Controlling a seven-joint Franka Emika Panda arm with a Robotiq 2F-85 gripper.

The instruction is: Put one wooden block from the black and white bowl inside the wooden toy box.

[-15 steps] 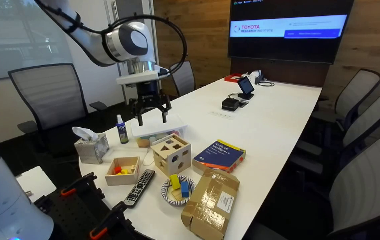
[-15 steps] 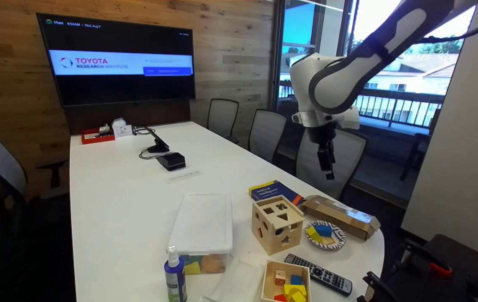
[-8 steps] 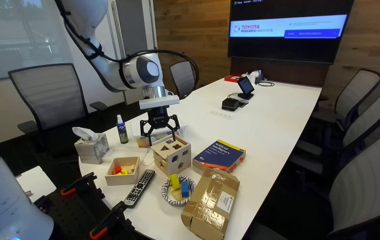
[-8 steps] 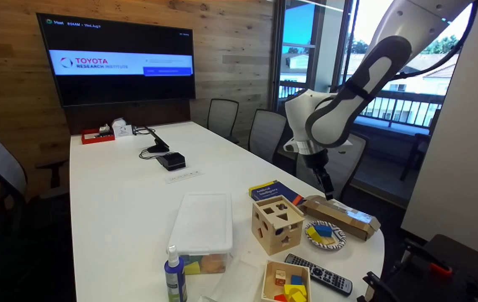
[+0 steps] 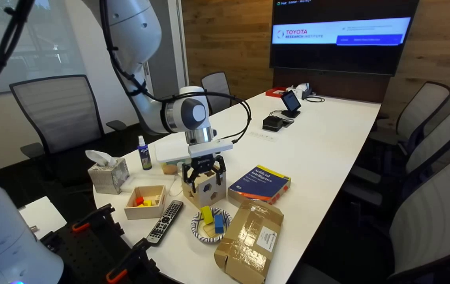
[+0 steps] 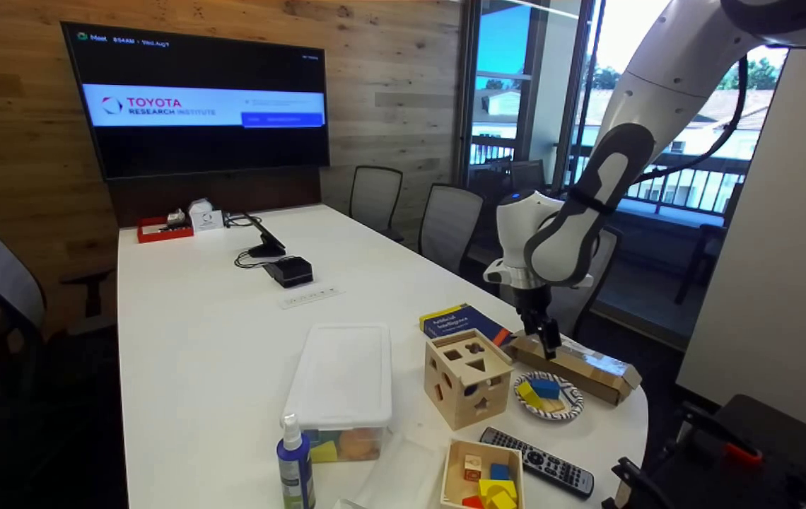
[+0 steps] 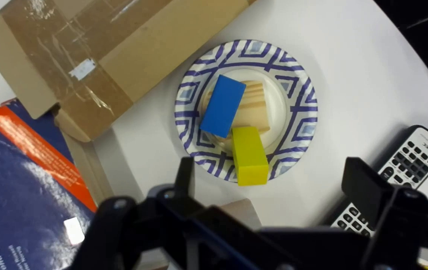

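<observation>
The blue and white bowl (image 5: 197,233) is a patterned paper bowl; it shows in both exterior views (image 6: 574,404) and the wrist view (image 7: 304,112). In it lie a yellow block (image 7: 250,150), a blue block (image 7: 223,106) and a plain wooden block (image 7: 254,108) partly under the blue one. The yellow block leans over the rim. The wooden toy box (image 6: 470,385) stands beside the bowl; my gripper hides part of it in an exterior view (image 5: 209,193). My gripper (image 7: 270,162) is open and empty, above the table near the bowl and box, fingers pointing down.
A cardboard packet (image 5: 250,240) lies close beside the bowl, with a thick book (image 5: 260,183) behind it. A remote (image 5: 165,221) lies on the bowl's other side. A wooden tray of blocks (image 5: 146,213), tissue box (image 5: 108,175), spray bottle (image 5: 145,156) and plastic bin (image 6: 343,375) stand around.
My gripper has come down and moved toward the bowl, from high above the table to just above the toy box's height. It stays open. The blocks, bowl and box have not moved.
</observation>
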